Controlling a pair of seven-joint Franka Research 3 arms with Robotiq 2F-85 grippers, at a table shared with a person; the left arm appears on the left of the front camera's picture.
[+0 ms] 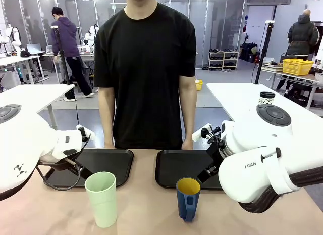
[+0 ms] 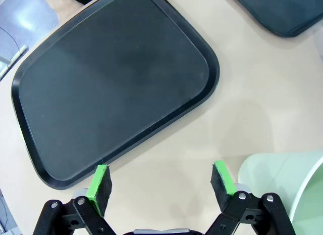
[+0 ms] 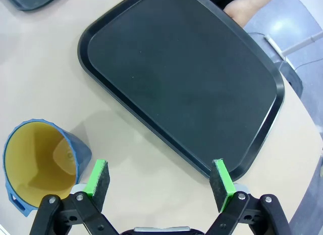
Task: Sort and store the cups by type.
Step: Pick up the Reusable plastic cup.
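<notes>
Green tumbler (image 1: 101,198) and blue mug (image 1: 188,198), both upright, mouths up, mug handle apparently facing the near side; left gripper (image 2: 161,187) and right gripper (image 3: 160,183) spread wide, holding nothing.

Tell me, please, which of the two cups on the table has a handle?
The shorter dark blue mug, yellow inside, has a handle on its near side; the taller pale green tumbler has none.
</notes>
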